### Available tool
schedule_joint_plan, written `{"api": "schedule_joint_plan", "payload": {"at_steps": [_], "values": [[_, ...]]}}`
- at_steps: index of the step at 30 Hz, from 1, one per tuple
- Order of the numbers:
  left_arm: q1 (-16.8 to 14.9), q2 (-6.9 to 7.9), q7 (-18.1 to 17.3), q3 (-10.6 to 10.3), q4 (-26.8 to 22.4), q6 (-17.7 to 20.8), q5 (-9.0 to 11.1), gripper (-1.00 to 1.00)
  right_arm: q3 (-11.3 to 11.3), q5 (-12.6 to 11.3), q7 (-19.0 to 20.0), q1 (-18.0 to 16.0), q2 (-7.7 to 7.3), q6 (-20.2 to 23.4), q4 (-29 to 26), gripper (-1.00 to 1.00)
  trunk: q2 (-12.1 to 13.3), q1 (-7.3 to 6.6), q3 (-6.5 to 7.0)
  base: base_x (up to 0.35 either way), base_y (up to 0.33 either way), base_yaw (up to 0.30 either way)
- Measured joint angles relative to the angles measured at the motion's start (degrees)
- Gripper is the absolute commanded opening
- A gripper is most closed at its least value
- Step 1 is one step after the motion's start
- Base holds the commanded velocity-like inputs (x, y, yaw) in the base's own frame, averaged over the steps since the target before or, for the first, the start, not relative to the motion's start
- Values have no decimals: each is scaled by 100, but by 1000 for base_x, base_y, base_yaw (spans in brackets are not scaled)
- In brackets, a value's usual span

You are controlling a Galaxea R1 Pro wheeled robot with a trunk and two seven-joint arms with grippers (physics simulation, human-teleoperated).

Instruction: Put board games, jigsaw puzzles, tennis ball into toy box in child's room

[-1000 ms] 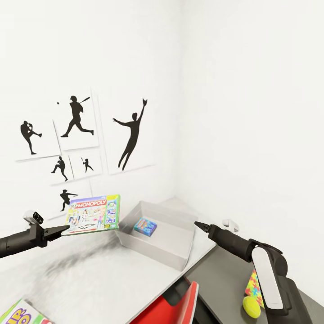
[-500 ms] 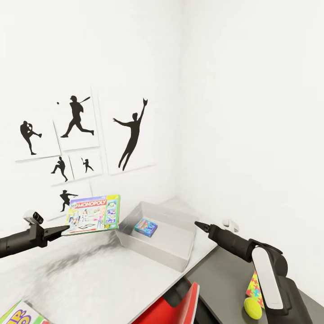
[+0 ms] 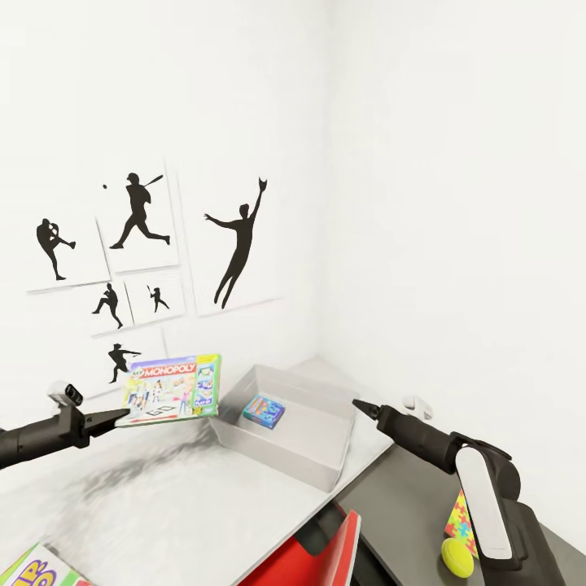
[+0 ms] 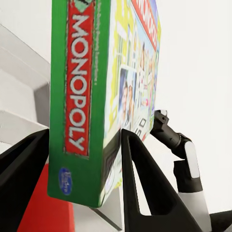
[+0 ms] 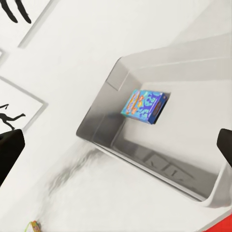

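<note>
My left gripper [image 3: 114, 420] is shut on the edge of the green-edged Monopoly board game [image 3: 171, 389], holding it in the air above the table [image 3: 163, 496], just left of the toy box [image 3: 321, 456]. In the left wrist view the Monopoly box [image 4: 79, 96] sits clamped between both fingers [image 4: 145, 183]. A small blue board game [image 3: 264, 409] lies inside the grey toy box [image 5: 159, 159]. My right gripper [image 3: 358, 404] hovers open at the bin's right side. A jigsaw puzzle [image 3: 461, 521] and the tennis ball [image 3: 457, 557] lie on the dark corner section, low at the right.
A red chair [image 3: 334, 553] stands against the table's front edge. Another colourful board game [image 3: 32, 570] lies on the table, low at the left. White walls with black athlete pictures [image 3: 236, 244] close off the corner behind the bin.
My left gripper and the Monopoly box have drifted slightly down and toward the toy box. The right arm has stayed still.
</note>
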Motion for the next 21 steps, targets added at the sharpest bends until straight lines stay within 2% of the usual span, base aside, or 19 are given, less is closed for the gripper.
{"api": "schedule_joint_plan", "payload": {"at_steps": [2,5,10,12,13,15,18,20,21], "values": [[-21,-68,104,-29,-11,-2,-14,-100,1,-1,1,0,0,-63,1,100,0,0,0,0,0,0],[-99,-280,384,-72,-66,3,-26,-100,-3,0,3,0,-5,-153,2,100,1,0,0,0,0,0],[-772,-728,1254,-104,-14,43,-141,-100,-7,-1,3,0,-8,-194,2,100,0,0,0,0,0,0],[-1054,-987,1654,-175,173,44,-217,-100,-12,2,3,0,-14,-198,2,100,1,1,0,0,0,0],[-1129,-1062,1734,-207,234,55,-210,-100,-16,2,3,0,-15,-199,2,100,1,0,0,0,0,0],[-1476,-1305,1967,-411,499,55,-237,-100,-72,4,3,0,-17,-194,2,100,2,1,0,0,0,0],[-1899,-1504,2222,-736,840,65,-260,-100,-199,-1,7,0,-22,-179,2,100,1,0,0,0,0,0],[-2316,-1756,2574,-1038,1224,50,-334,-100,-382,-1,81,0,-25,-154,2,100,2,1,0,0,0,0],[-2432,-1832,2680,-1087,1334,72,-285,-100,-432,-5,120,0,-25,-148,2,100,0,0,0,0,0,0]]}}
